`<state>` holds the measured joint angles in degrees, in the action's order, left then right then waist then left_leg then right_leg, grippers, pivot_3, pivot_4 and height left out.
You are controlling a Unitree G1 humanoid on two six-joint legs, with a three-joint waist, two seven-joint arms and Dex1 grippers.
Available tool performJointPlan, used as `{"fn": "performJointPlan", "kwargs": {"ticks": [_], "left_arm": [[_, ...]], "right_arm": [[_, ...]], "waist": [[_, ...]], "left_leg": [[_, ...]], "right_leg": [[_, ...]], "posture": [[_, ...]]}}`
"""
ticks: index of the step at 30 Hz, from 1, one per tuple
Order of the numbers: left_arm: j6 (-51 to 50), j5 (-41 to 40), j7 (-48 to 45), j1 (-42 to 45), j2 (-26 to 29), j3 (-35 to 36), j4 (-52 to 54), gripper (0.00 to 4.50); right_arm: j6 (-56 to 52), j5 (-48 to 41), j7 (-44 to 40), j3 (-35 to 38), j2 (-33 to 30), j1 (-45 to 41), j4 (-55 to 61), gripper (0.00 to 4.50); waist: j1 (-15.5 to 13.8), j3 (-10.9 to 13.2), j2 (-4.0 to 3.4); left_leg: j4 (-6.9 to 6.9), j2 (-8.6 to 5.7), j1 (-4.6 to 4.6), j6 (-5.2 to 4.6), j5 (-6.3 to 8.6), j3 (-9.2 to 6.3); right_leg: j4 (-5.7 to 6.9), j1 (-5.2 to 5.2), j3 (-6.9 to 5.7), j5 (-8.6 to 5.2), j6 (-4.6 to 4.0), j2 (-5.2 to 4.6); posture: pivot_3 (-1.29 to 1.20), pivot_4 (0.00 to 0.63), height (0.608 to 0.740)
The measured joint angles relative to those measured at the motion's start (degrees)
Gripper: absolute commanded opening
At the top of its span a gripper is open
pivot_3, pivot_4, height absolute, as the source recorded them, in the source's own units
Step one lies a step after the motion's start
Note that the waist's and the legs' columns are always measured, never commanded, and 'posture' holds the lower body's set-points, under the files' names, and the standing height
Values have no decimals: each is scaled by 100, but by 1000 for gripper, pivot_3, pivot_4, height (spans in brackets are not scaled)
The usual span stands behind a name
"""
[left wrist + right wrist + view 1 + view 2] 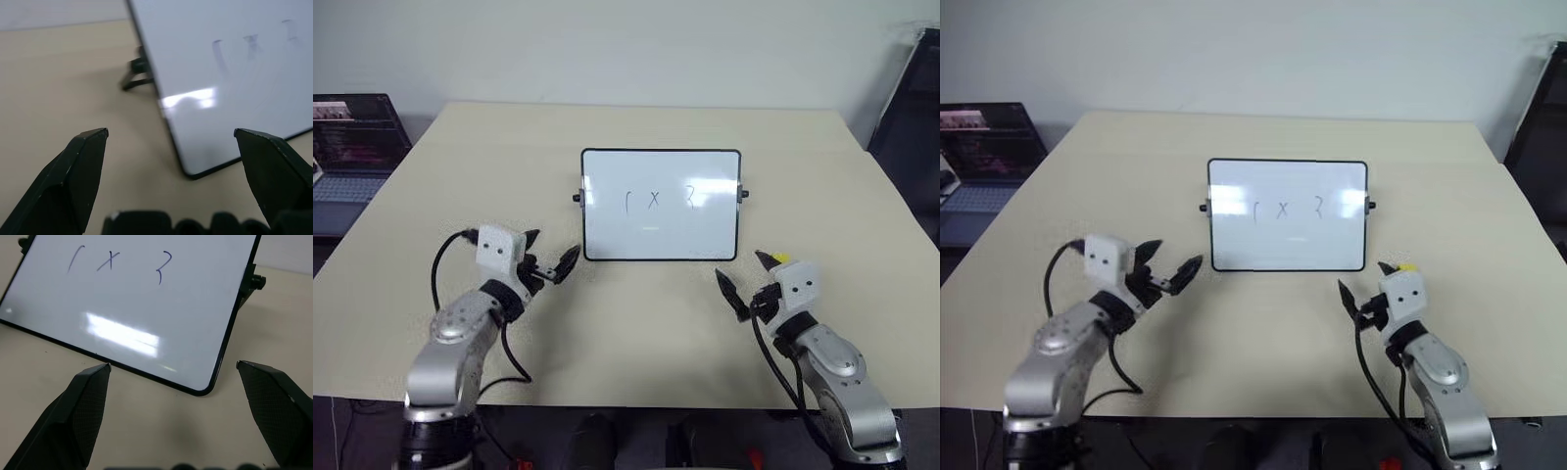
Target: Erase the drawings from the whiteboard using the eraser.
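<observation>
Whiteboard (pixel 661 230) stands propped mid-surface, drawings (pixel 658 201) unerased across its face. My left tool (pixel 551 258) and right tool (pixel 746 275) hover spread and empty before its lower corners; eraser (pixel 779 258) lies beside my right tool.

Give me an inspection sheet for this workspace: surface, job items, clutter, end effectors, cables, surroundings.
Surface: beige table, bare around the board.
Job items: whiteboard propped upright mid-table; drawings unerased, a row of three marks. Eraser: yellow bit beside the right end effector, mostly hidden.
Clutter: nothing seen.
End effectors: left end effector open, empty, near the board's lower left corner; right end effector open, empty, near its lower right corner.
Cables: black cable looping off the left wrist; another cable along the right arm.
Surroundings: laptop beyond the table's left edge; dark frame at right; pale wall behind.
</observation>
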<state>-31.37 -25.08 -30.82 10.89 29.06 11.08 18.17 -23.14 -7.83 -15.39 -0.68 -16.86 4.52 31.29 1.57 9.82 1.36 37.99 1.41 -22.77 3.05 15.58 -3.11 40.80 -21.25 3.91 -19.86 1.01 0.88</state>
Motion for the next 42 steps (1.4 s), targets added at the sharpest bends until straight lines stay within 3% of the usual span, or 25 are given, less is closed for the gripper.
{"fn": "performJointPlan", "kwargs": {"ticks": [6, 10, 14, 21, 29, 42], "left_arm": [[-794, -639, -660, 1071, 399, -293, 25, 4500], [-1072, -552, -1104, 1434, 736, -1137, 166, 4500], [-848, -241, -1703, 1908, 873, -1949, 159, 4500], [-130, 182, -2140, 2329, 748, -2136, -487, 4500], [567, 623, -2364, 2266, 446, -2375, -949, 4500], [309, 718, -2219, 2063, 314, -2376, -527, 4500]], "right_arm": [[-741, -144, 228, 283, 31, -55, 551, 4473], [-1593, -280, 344, 615, -91, -387, 683, 4473], [-2826, -575, 343, 1118, -517, -1014, 725, 4473], [-3845, -867, 293, 1412, -752, -1498, 575, 4473], [-3975, -847, 406, 1396, -672, -1776, -374, 4473], [-3312, -668, 303, 1272, -760, -1954, -1446, 4473]], "waist": [[21, 0, 0], [45, 2, -2], [36, 3, -4], [35, 3, -5], [29, 4, -5], [35, 4, -5]], "left_leg": [[0, -3, 4, -1, 0, 4], [-5, 0, 4, 0, 0, 6], [-3, -4, 4, -2, 1, 11], [-6, -4, -5, -4, 1, 13], [-5, -5, -13, -4, 2, 14], [-3, -4, -11, -4, 2, 16]], "right_leg": [[-2, 5, 4, 0, 1, 0], [1, -1, 7, 0, 0, 5], [1, -1, 11, 0, 0, 4], [-4, -9, 13, -1, -1, 6], [-7, -14, 14, 0, -1, 4], [-5, -13, 15, 0, -1, 4]], "posture": [[0, 150, 740], [0, 150, 740], [0, 150, 740], [0, 150, 740], [0, 150, 740], [0, 150, 740]]}}
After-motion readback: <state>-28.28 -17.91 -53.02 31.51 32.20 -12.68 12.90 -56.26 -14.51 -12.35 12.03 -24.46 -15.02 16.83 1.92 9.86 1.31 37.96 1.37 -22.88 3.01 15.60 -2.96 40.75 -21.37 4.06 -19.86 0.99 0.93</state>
